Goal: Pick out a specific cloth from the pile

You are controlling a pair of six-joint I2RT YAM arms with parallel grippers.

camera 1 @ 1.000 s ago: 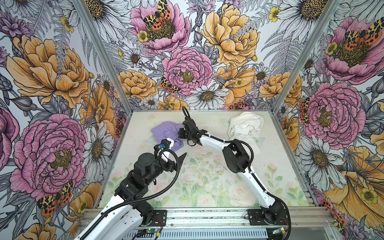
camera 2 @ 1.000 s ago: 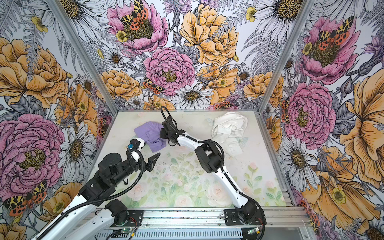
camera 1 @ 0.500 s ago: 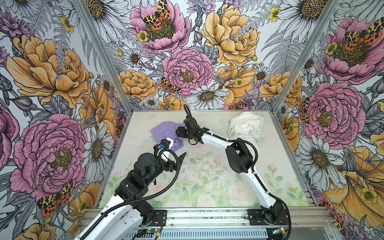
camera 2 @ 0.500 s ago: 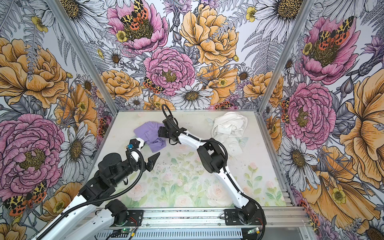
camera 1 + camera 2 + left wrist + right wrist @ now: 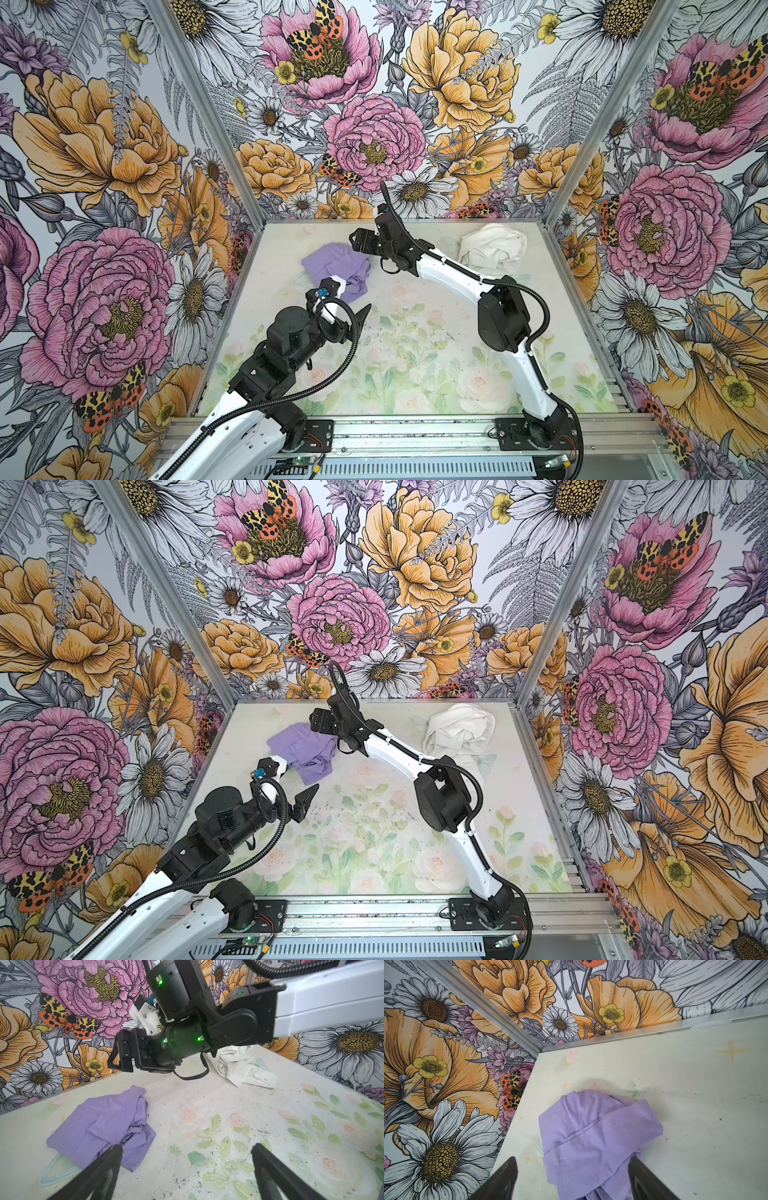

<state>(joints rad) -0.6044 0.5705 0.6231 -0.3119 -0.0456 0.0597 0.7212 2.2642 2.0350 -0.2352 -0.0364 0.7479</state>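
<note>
The lavender cloth (image 5: 336, 270) (image 5: 303, 750) lies crumpled on the table at the back left, apart from the pile (image 5: 492, 249) (image 5: 459, 731) of white shirt fabric at the back right. My right gripper (image 5: 358, 243) (image 5: 319, 723) hangs open just above the cloth's far edge. In the right wrist view the cloth (image 5: 591, 1136) lies loose on the table below the spread jaws of the gripper (image 5: 572, 1159). My left gripper (image 5: 360, 318) (image 5: 187, 1147) is open and empty near the cloth's (image 5: 104, 1126) front edge.
The floral-printed table (image 5: 415, 365) is bare in the middle and front. Patterned walls with metal corner posts (image 5: 569, 166) close in the back and sides. The right arm's elbow (image 5: 503, 316) stands over the table's right half. A buttoned white cuff (image 5: 259, 1079) trails from the pile.
My right gripper has opened and let go of the lavender cloth, which now rests on the table; the gripper has lifted slightly off it. The left arm has not moved.
</note>
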